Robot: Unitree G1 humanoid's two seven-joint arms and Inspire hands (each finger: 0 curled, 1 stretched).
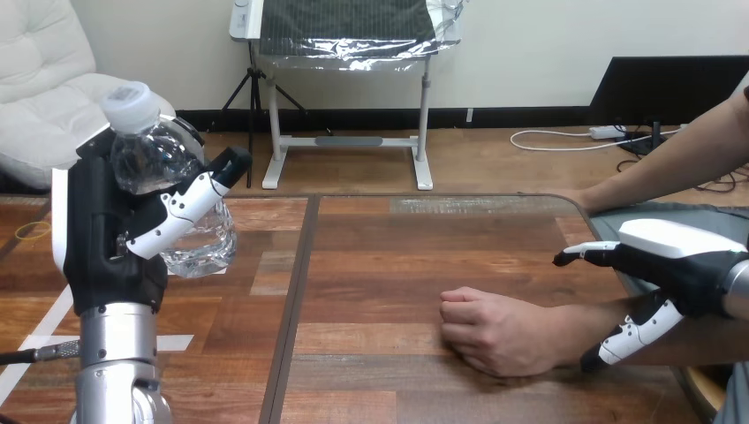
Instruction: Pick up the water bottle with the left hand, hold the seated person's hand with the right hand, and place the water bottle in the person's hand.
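Fingers [177,208] of my left hand [108,234] wrap the clear plastic water bottle [150,155], upper left. Right hand [680,265] spread wide by the person's fist [495,331], lower right.

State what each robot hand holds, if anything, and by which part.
The left hand holds the water bottle by its body, below the cap. The right hand holds nothing: its straight fingers straddle the person's forearm, not closed on it.

The middle of the worktop [380,256] lay bare between the left robot hand [115,238], raised with the water bottle [155,159] at the frame's left, and the person's hand [495,331], fisted on the wood at lower right, where the right robot hand [680,261] crowded the forearm.
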